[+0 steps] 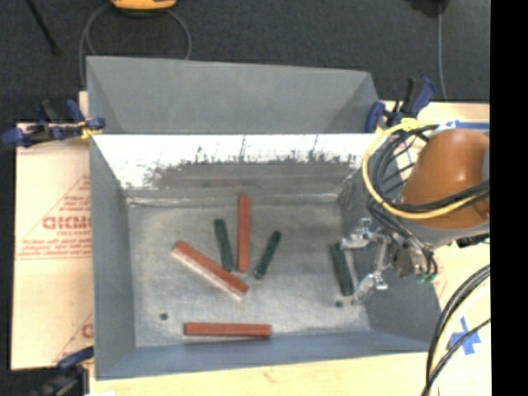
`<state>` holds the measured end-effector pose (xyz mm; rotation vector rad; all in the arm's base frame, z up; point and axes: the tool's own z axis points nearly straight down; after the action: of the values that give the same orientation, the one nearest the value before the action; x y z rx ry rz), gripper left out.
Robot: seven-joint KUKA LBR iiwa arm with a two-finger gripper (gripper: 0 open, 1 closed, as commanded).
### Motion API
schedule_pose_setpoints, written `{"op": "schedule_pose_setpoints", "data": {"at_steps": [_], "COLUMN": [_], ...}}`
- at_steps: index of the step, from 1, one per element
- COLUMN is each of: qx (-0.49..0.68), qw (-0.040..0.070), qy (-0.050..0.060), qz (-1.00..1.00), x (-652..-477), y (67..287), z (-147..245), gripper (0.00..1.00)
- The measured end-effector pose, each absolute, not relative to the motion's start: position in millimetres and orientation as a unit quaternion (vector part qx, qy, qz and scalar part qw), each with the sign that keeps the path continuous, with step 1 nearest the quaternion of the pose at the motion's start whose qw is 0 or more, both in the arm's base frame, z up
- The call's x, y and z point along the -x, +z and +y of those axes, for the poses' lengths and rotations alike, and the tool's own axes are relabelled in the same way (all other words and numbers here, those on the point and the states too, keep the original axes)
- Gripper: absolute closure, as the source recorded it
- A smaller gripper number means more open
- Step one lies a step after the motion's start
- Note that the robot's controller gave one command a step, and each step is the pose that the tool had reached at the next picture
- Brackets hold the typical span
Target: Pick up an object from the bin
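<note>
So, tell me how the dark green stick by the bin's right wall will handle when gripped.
The dark green stick looks straight and thin, so probably stiff and light. Lying flat, it would likely slide or pivot, not tip.

- Wrist housing: domed orange cover [441,176], glossy and rounded, at 3 o'clock in the camera view.
- Wrist cables [381,159]: a bundle of black and yellow leads looped round the cover's 9 o'clock side. One yellow strand crosses beneath the dome toward 4 o'clock.
- gripper [363,262]: dark, blocky body at 7 o'clock of the cover. It carries two short silvery metal fingers [356,239] with bright edges, and a small green spot on its 4 o'clock side.
- Lower leads [445,341]: several black and one pale, arcing at 5 o'clock.
</note>
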<state>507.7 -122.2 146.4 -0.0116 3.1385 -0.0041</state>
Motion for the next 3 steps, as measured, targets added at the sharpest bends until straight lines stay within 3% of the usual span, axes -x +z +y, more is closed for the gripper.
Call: {"op": "schedule_pose_setpoints", "data": {"at_steps": [1,2,3], "qx": [0.004,0.096,0.095], "qw": [0.002,-0.002,0.018], "qy": [-0.001,0.002,0.000], "qz": [1.000,0.995,0.995], "x": [-507.7,-554.3,-561.9], "y": [146.4,86.4,86.9], "z": [-122.2,-131.0,-128.6], "gripper": [0.00,1.00,0.00]}}
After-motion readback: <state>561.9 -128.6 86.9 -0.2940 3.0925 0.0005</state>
